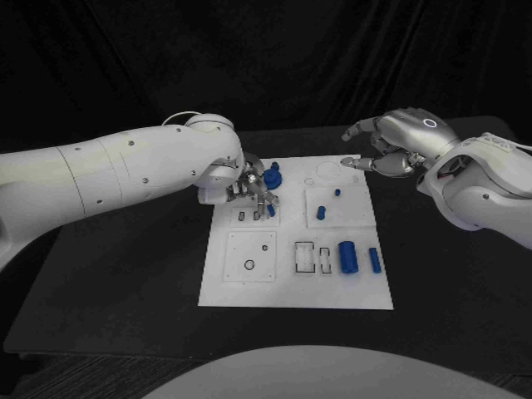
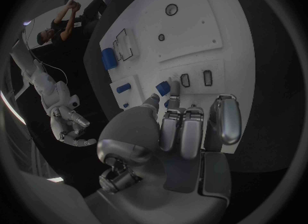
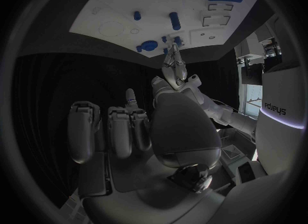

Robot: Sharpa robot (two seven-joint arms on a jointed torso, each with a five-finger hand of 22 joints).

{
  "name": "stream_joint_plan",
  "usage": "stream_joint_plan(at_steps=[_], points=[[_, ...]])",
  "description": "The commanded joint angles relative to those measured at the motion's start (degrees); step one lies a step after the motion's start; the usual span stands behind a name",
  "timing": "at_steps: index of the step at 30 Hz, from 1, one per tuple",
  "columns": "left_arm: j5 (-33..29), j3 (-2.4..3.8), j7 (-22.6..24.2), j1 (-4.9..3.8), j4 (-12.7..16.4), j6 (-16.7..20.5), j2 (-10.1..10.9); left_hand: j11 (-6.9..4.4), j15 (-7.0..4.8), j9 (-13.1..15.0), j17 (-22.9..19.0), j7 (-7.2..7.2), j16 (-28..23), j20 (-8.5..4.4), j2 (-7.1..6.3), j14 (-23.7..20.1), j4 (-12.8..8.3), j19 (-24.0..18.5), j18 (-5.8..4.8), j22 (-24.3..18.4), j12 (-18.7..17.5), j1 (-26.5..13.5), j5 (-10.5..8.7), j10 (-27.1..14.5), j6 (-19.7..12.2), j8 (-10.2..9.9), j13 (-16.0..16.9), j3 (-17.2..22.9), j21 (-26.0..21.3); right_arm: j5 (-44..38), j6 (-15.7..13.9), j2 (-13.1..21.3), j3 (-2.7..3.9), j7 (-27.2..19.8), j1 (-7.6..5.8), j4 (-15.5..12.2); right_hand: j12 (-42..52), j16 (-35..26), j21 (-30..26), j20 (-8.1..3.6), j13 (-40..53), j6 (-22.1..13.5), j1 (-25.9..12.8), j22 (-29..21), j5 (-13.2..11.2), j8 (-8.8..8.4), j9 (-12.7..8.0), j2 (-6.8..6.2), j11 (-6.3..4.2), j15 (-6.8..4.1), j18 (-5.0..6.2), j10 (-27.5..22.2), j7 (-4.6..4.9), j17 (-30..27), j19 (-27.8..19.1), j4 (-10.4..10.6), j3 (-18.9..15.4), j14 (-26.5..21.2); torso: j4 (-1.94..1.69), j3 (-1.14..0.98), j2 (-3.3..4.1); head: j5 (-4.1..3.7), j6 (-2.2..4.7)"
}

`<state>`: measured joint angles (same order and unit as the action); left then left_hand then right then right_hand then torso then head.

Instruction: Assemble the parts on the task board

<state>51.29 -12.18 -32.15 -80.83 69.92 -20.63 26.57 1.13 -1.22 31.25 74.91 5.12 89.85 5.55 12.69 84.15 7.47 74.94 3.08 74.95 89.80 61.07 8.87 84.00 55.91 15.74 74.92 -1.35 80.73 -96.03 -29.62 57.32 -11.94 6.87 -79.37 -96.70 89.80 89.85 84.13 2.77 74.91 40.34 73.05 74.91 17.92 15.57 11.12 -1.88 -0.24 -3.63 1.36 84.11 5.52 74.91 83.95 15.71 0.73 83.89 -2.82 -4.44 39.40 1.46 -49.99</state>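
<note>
A small blue part [image 2: 163, 88] sits pinched in the left hand [image 1: 249, 193] fingertips, low over the white task board [image 1: 248, 291] at mid-table. The right hand [image 1: 392, 148] hovers beyond the board's far corner, fingers loosely curled, holding nothing.

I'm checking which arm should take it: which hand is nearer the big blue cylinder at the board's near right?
Left. The left hand is over the task board's far left area, diagonally up from the big blue cylinder. The right hand hovers beyond the board's far right corner, farther off.
</note>
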Motion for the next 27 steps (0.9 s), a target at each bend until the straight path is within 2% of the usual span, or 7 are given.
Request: stream_joint_plan(at_steps=[1, 11, 27], points=[[-0.43, 0.05, 0.9, 0.2, -0.23, -1.14, -0.24, 0.25, 0.22, 0.09, 15.09, -0.2, 0.15, -0.05, -0.18, 5.85, -0.14, -0.52, 1.16, 1.23, 0.2, 0.62, 0.14, 6.0, 0.61, -0.35, 15.08, 0.53, -0.29, -0.39, -0.02, -0.09, 0.05, 0.73, 0.17, 0.09, 0.2, 0.15, -0.41, -0.12, 15.09, 0.52, 0.48, 12.95, 0.28, 0.01, -0.09, -0.1, 0.22, 0.0, 0.27, 5.89, -0.04, 15.09, 3.03, -0.19, -0.17, 6.11, 0.05, -0.03, 0.0, 0.09, -0.01], [-0.43, 0.05, 1.16, 0.34, -0.34, -1.33, -0.43, 0.14, 0.11, 0.22, 15.09, -0.31, 0.15, -0.14, -0.81, 5.85, -0.49, -0.28, 1.12, 1.4, 0.2, 0.48, -0.4, 6.0, 1.22, -0.56, 15.08, 0.82, -0.31, -0.39, -0.01, -0.18, 0.05, 0.79, 0.26, 0.26, 0.2, 0.15, -0.46, -0.11, 15.09, 0.66, 0.45, 12.93, 0.28, 0.06, -0.1, -0.08, 0.23, 0.02, 0.28, 5.89, -0.02, 15.09, 3.01, -0.17, -0.21, 6.11, -0.11, -0.02, -0.02, -0.25, -0.01], [-0.43, 0.05, 1.22, 0.47, -0.37, -1.49, -0.74, -0.09, -0.09, 0.62, 15.09, -0.61, 0.15, -0.31, -1.22, 5.85, -0.32, 0.31, 1.01, 1.86, 0.2, -0.41, -1.36, 6.0, 2.43, -0.67, 15.08, 1.09, -0.2, -0.39, 0.2, -0.38, 0.05, 0.93, 0.43, 0.66, 0.2, 0.15, -0.56, -0.09, 15.09, 0.88, 0.42, 12.9, 0.29, 0.14, -0.1, -0.05, 0.27, 0.04, 0.3, 5.89, 0.02, 15.09, 2.97, -0.14, -0.26, 6.11, -0.11, 0.0, -0.09, -0.23, -0.01]])
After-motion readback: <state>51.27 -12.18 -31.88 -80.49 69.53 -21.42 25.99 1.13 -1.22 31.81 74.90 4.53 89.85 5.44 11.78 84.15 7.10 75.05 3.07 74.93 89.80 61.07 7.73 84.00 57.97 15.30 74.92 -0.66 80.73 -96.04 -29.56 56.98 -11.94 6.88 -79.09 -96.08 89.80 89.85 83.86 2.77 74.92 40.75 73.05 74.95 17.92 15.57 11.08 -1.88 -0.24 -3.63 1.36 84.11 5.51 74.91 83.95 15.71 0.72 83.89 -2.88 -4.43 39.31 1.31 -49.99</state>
